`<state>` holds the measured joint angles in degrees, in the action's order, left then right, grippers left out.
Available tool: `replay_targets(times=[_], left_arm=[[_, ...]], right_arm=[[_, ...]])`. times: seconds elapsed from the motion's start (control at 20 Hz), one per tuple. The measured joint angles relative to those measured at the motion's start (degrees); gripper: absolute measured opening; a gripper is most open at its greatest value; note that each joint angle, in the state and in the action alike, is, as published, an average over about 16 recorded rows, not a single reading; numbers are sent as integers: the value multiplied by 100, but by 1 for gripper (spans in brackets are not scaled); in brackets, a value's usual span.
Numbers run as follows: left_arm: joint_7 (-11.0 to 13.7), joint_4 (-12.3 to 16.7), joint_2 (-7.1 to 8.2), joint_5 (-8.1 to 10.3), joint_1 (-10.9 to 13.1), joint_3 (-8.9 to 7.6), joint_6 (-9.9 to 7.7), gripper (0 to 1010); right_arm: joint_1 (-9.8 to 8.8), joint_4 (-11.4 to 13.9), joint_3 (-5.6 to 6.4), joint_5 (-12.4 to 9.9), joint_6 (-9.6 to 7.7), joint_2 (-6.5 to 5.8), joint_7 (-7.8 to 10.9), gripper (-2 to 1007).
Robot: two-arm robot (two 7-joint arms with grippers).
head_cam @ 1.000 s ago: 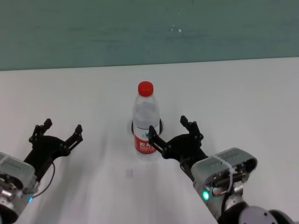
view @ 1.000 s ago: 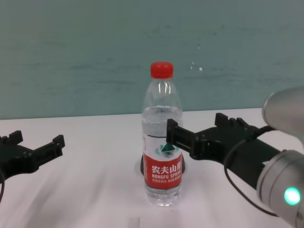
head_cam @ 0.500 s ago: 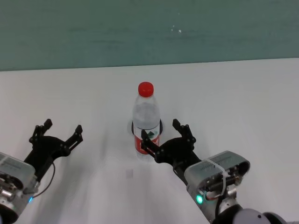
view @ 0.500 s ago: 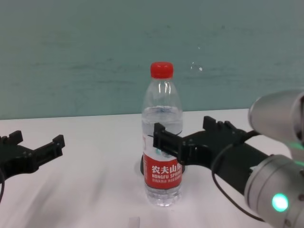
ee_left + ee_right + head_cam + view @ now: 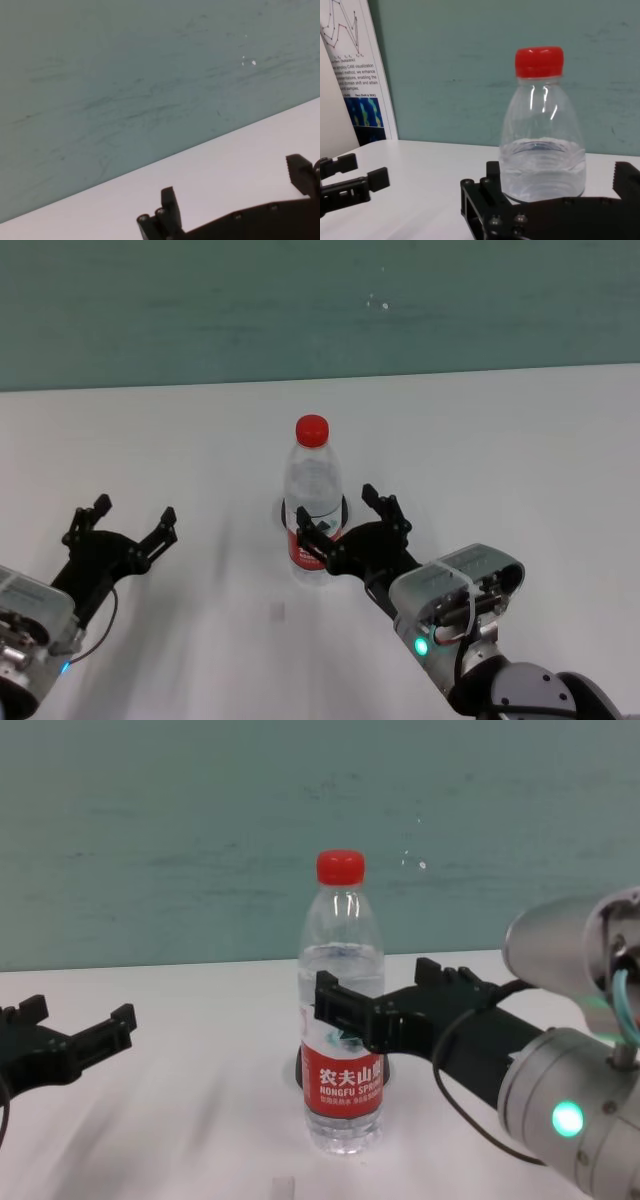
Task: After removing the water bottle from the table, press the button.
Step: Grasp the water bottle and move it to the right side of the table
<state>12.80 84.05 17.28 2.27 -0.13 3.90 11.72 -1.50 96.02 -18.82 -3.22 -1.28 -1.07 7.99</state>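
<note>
Our right end effector (image 5: 345,523) spreads wide around the water bottle (image 5: 313,502), upright mid-bench (image 5: 520,460); we should close squarely on the label. Left end effector (image 5: 120,525), open, idles near the left edge.

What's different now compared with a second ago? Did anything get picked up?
The right end effector has slid leftward, so its open fingers now sit on either side of the water bottle, level with the label. Nothing is gripped or lifted yet. The bottle stands upright in the same spot on the table, and the left end effector stays parked, open.
</note>
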Motion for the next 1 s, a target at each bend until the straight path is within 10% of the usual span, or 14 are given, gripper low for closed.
replay_targets(times=[1.0], left_arm=[[0,0,0,0,0,0,0,1003]], right_arm=[[414,-542,21,-219,-155,-4,72,1000]])
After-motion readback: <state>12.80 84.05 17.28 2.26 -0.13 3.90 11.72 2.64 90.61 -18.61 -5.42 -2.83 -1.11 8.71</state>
